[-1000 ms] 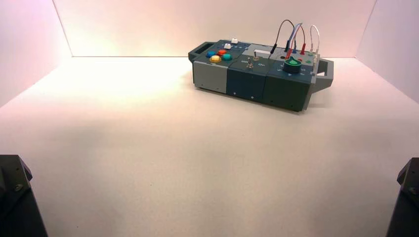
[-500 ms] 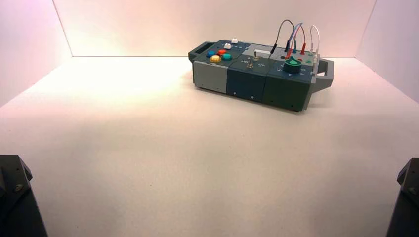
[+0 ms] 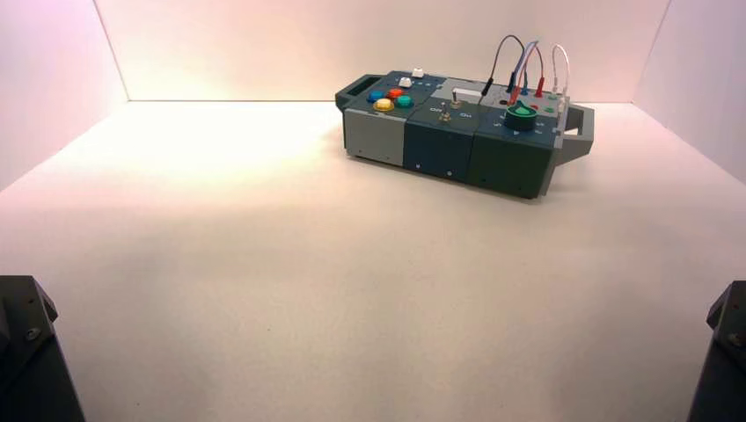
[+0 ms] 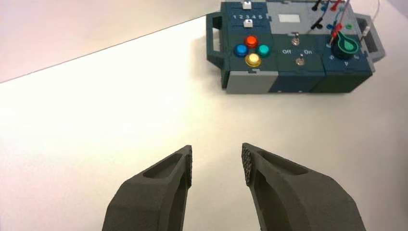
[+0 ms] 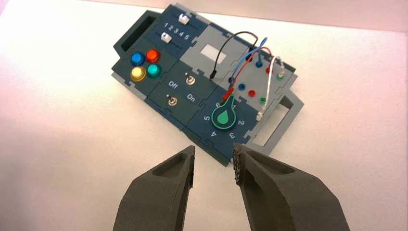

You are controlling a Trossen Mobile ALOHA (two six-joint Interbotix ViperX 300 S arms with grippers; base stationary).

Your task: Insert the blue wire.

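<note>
The box [image 3: 457, 132] stands at the table's far right of centre. From its grey wire panel the blue wire [image 5: 254, 49] arches up among the black, red and white wires, with a blue plug [image 5: 259, 63] at the panel; it also shows as the blue wire [image 3: 525, 54] in the high view. My right gripper [image 5: 214, 166] hangs open and holds nothing, a short way before the box's knob end. The left gripper [image 4: 217, 163] is open too, farther back over bare table, with the box [image 4: 293, 57] well ahead of it.
A green knob [image 5: 224, 115], two toggle switches, several coloured buttons [image 5: 144, 65] and two sliders fill the rest of the box. Blue, red and green sockets [image 5: 251, 92] lie beside the knob. White walls close in the table. Both arm bases [image 3: 26, 352] sit at the near corners.
</note>
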